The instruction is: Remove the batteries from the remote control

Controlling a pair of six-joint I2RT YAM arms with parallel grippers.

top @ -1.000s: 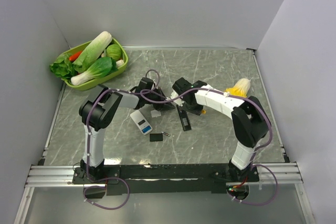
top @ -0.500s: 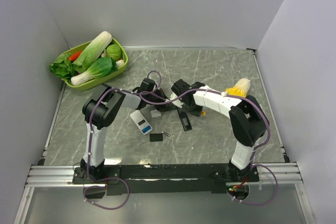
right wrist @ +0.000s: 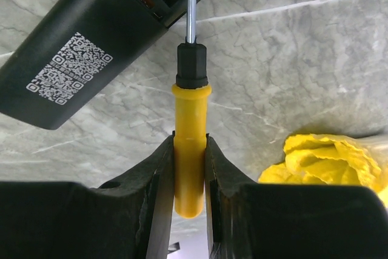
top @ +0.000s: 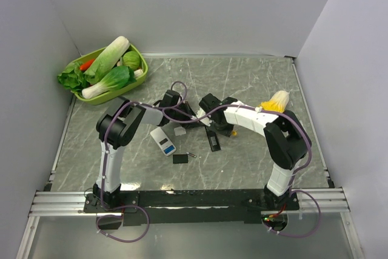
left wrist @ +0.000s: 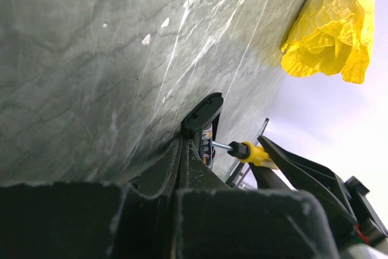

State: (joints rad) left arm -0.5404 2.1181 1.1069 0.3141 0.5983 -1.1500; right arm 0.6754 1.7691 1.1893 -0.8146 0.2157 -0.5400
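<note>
The black remote (top: 213,139) lies back-side up at mid-table with its battery bay open. My right gripper (right wrist: 190,168) is shut on a yellow-handled screwdriver (right wrist: 190,144), and the metal shaft reaches into the bay of the remote (right wrist: 66,71). A battery (left wrist: 208,142) with a printed label still sits in the bay, with the screwdriver (left wrist: 250,152) tip beside it. My left gripper (left wrist: 183,150) is shut, its tips against the remote's end (left wrist: 202,108). One small loose battery (top: 191,154) lies on the table near a black cover plate (top: 179,158).
A white remote (top: 162,141) and a white cover plate (top: 180,131) lie left of the black remote. A yellow-leafed cabbage (top: 276,100) sits by the right arm and also shows in the right wrist view (right wrist: 330,162). A green basket (top: 141,57) of vegetables stands at the back left.
Both grippers have barely moved over the black remote's far end, and the remote lies where it was. The holds are unchanged.
</note>
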